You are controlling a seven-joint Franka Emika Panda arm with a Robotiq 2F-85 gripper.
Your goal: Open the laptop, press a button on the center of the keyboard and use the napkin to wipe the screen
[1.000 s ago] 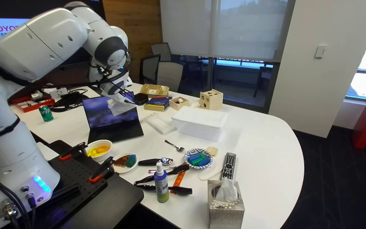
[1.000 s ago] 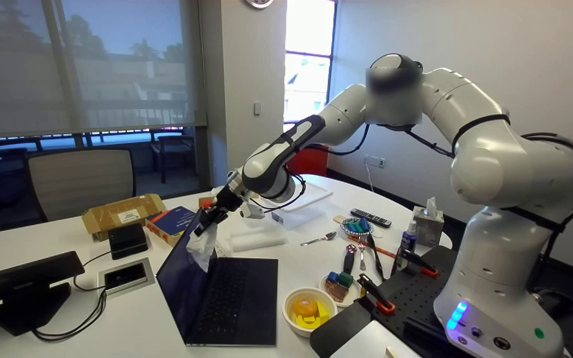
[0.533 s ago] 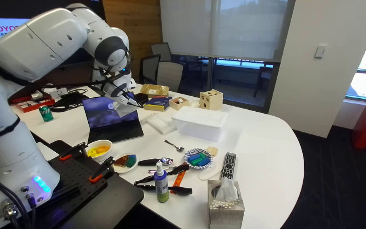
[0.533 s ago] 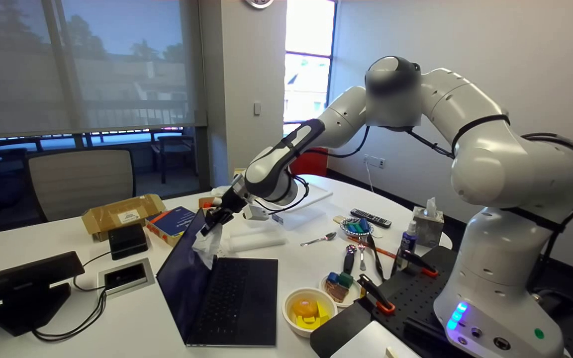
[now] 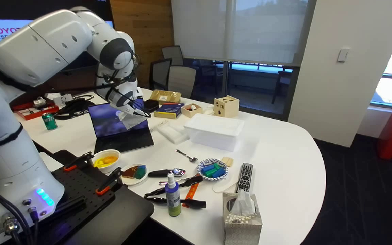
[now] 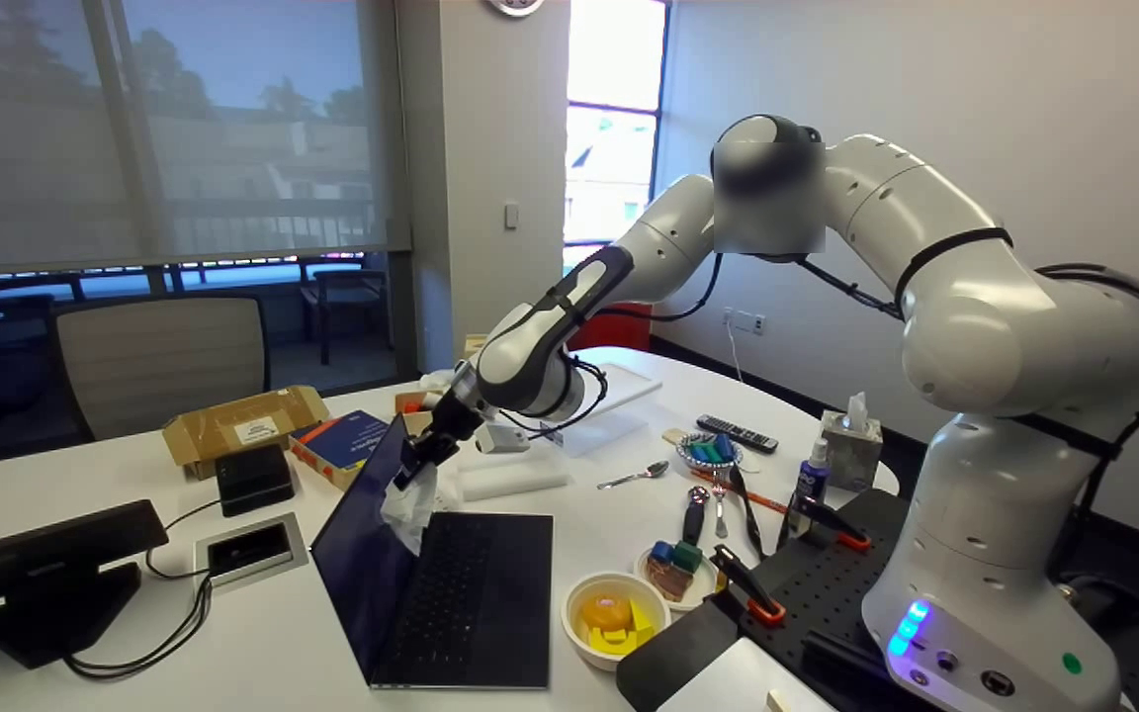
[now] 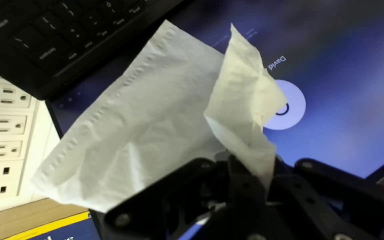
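The laptop stands open on the table; its screen (image 5: 105, 119) glows bluish-purple and its dark keyboard (image 6: 446, 593) lies flat. In the wrist view, the screen (image 7: 338, 83) shows a pale round icon and the name David, and part of the keyboard (image 7: 75, 30) shows top left. My gripper (image 7: 252, 163) is shut on a white napkin (image 7: 152, 120), which hangs from the fingertips in front of the screen. The napkin also shows in both exterior views (image 5: 134, 119) (image 6: 411, 506), over the screen half far from the robot base. I cannot tell how firmly it touches the screen.
A blue book (image 6: 342, 445), a black box (image 6: 253, 480) and a brown carton (image 6: 248, 425) lie behind the screen. A power strip (image 7: 8, 133) and a white pad (image 5: 174, 132) lie beside the laptop. A bowl of yellow food (image 6: 614, 618) sits close to its keyboard edge.
My gripper and the napkin first shifted toward the screen's side edge, then came back slightly and lower down the screen. The round icon came into sight. The laptop has not moved.
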